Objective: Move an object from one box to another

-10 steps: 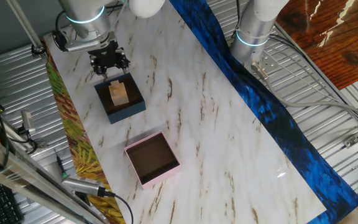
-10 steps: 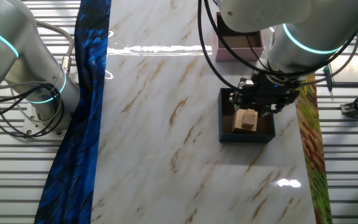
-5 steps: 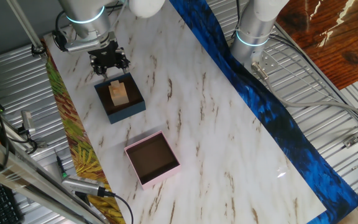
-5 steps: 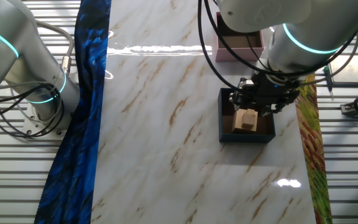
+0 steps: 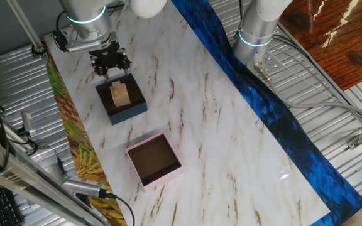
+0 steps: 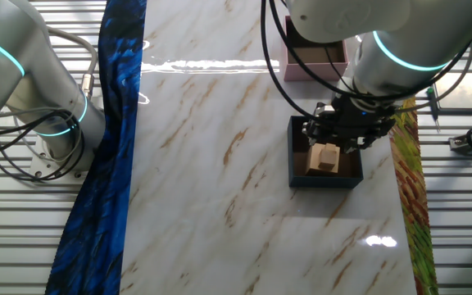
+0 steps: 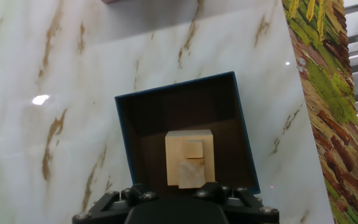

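Observation:
A pale wooden block (image 5: 120, 94) (image 6: 324, 158) (image 7: 189, 157) lies inside the small navy-blue box (image 5: 137, 108) (image 6: 326, 181) (image 7: 124, 134). My gripper (image 5: 110, 64) (image 6: 344, 138) (image 7: 173, 190) hovers over that box's edge on the arm's side, just short of the block. It looks open, holding nothing; in the hand view only its black base shows below the block. The pale-pink box (image 5: 162, 177) (image 6: 306, 72) with a brown inside stands empty on the marble table, a short way from the blue box.
A blue cloth strip (image 5: 263, 107) (image 6: 109, 147) runs along one side of the table. A leaf-patterned strip (image 5: 74, 150) (image 6: 416, 213) (image 7: 328, 99) borders the side close to the boxes. A second robot base (image 5: 259, 28) (image 6: 47, 98) stands beyond the blue strip.

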Controlling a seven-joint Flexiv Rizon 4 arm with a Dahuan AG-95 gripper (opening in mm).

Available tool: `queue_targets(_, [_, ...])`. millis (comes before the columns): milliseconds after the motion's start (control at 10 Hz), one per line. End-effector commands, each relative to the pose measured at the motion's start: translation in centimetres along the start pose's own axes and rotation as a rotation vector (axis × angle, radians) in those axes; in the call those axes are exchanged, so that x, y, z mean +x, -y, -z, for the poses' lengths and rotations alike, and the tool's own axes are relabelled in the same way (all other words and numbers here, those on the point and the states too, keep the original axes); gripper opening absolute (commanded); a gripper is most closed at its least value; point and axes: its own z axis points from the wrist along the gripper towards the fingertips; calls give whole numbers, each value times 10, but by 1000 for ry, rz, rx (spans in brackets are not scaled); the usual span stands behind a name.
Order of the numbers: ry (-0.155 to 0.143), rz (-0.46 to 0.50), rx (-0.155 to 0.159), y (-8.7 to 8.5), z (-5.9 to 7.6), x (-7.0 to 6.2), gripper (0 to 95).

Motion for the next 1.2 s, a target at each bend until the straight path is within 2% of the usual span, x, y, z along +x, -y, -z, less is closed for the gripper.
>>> queue_targets(100, [0, 0, 0, 0, 0, 0, 570])
queue_targets(200, [-1, -53, 53, 0, 7, 9, 190])
queue_targets(800, [-6, -73, 35, -2, 11, 8, 190])
queue_targets(900, [-9, -59, 20, -2, 11, 8, 380])
queue_targets(1200, [8, -52, 15, 3, 0, 10, 380])
